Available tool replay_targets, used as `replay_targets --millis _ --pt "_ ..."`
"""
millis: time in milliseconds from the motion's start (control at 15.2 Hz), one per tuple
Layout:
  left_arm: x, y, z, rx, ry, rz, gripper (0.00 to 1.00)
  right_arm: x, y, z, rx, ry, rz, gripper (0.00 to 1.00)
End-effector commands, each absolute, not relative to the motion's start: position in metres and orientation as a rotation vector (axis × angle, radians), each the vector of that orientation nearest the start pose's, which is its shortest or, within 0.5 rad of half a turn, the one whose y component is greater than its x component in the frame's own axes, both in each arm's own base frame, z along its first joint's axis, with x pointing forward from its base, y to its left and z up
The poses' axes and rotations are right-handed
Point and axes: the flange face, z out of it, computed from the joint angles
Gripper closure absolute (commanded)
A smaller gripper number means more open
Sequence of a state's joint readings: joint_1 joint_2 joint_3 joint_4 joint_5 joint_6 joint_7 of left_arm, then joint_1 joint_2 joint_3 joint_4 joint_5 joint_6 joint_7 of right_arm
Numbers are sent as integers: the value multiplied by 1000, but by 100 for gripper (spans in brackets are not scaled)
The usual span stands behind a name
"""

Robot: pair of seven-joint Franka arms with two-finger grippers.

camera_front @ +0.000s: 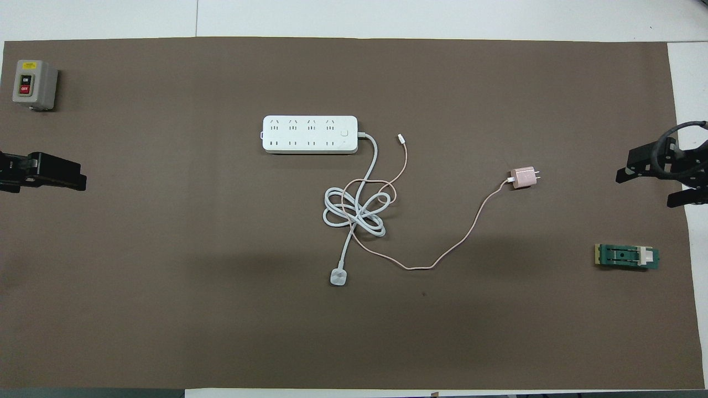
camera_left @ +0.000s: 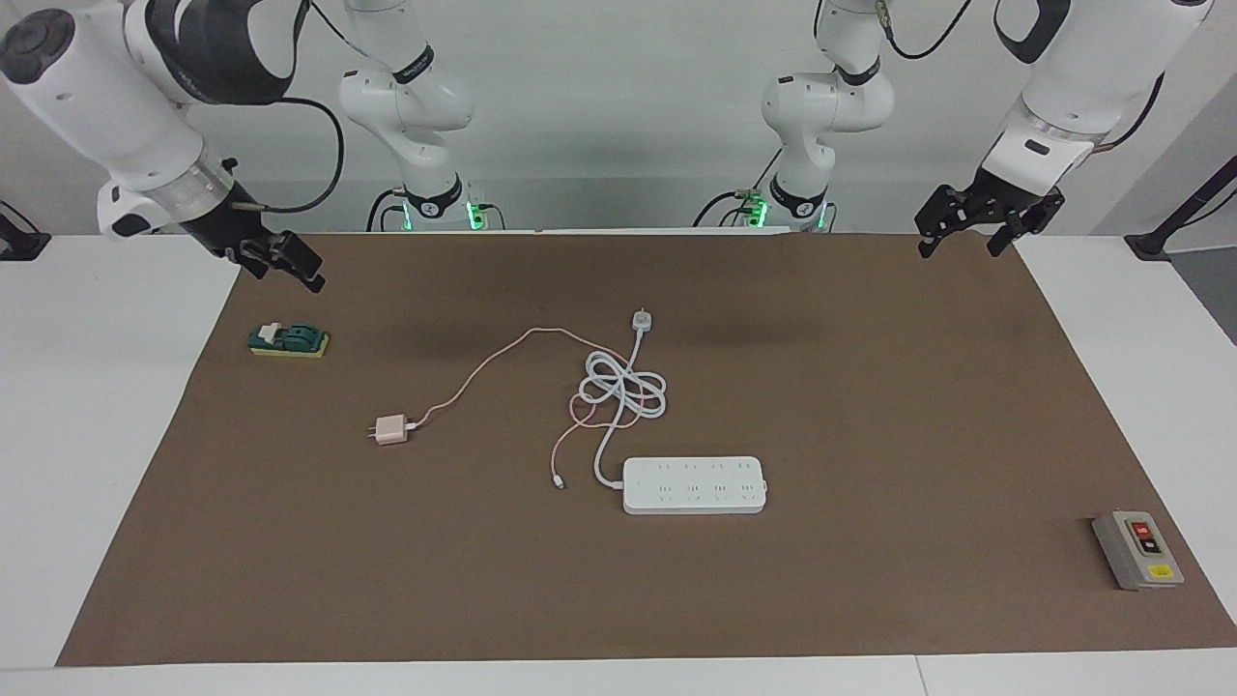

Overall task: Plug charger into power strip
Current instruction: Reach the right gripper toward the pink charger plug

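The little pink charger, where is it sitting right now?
The charger lies flat on the brown mat, toward the right arm's end of the table, a little nearer to the robots than the power strip and untouched.

My mat (camera_left: pixel 870 406) is plain brown. The strip (camera_left: pixel 694 484) and its cord (camera_left: pixel 623 387) are white, the charger (camera_left: pixel 391 429) pale pink, the box (camera_left: pixel 1136 549) grey with red and yellow.
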State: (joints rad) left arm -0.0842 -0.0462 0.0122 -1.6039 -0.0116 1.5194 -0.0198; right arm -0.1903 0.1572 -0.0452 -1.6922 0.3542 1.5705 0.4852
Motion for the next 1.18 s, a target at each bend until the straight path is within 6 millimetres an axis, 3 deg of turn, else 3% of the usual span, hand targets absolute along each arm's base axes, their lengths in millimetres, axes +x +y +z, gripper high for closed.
replay_targets --millis 0,197,591,789,920,1117 --pt "526 -38 636 -3159 67 65 0 580 -107 449 -2421 1193 508 0" --pt "526 -40 633 -3156 74 84 0 586 -124 400 -2280 1280 613 0" --pt "529 -44 630 -3154 100 79 0 608 -123 321 -2010 1394 750 0" --pt "529 -43 630 -3146 104 83 0 620 -113 291 -1978 1467 772 0" --pt "531 -43 631 -3145 102 66 0 628 -96 281 -1973 1505 782 0" --pt "533 -44 631 -3147 107 88 0 643 -102 254 -1952 1541 808 0"
